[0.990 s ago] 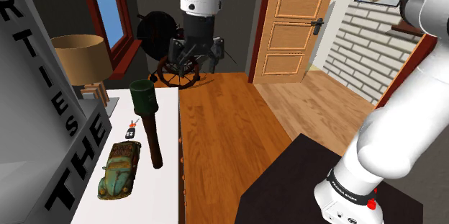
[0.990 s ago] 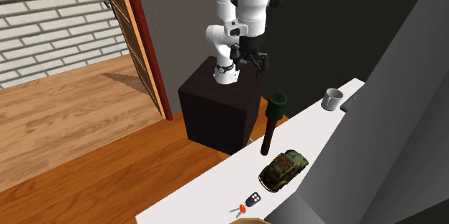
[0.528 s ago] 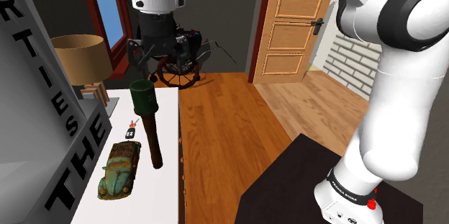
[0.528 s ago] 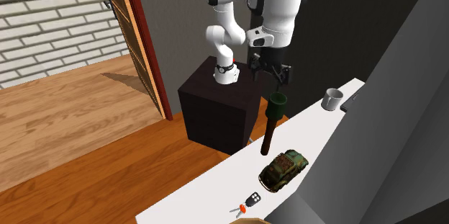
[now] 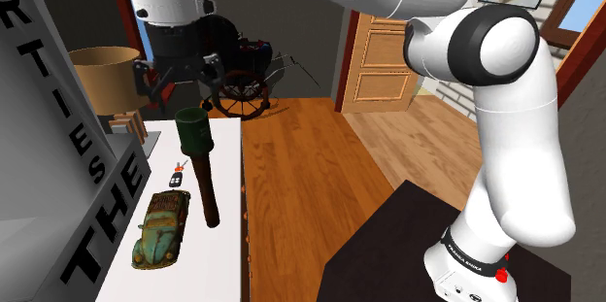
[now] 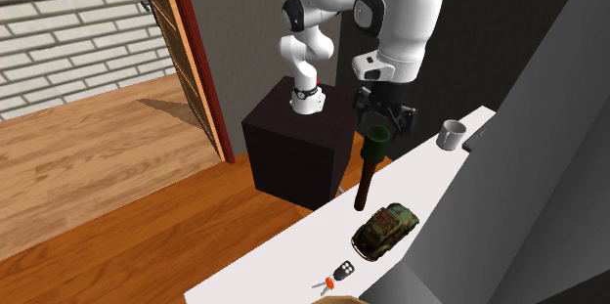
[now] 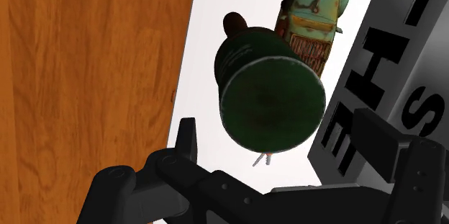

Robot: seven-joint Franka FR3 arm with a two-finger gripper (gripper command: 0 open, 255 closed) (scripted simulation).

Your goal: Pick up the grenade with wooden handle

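Here, a white desk (image 5: 225,145) bordered by wood floor, and on it the grenade (image 5: 201,169), standing upright close to the desk's floor-side edge. Dark green head on top, brown wooden handle pointing down to the desk.

Right over the head, the black claw (image 6: 386,118), released: fingers (image 7: 186,137) spread well apart, flanking the green head in the wrist view and touching nothing. Not yet grasped, resting on the desk.

Beside the handle's end, toward the desk's opposite edge, a rusty green toy car (image 5: 162,229), just against a grey block (image 5: 97,222) with black letters. Just past the car in the shoulder view, a small black key fob (image 5: 176,176) with a red spot. Past the grenade, further along the desk in the second exterior view, a grey cup (image 6: 451,134). Off the desk's floor-side edge, the arm's dark stand (image 6: 293,151).
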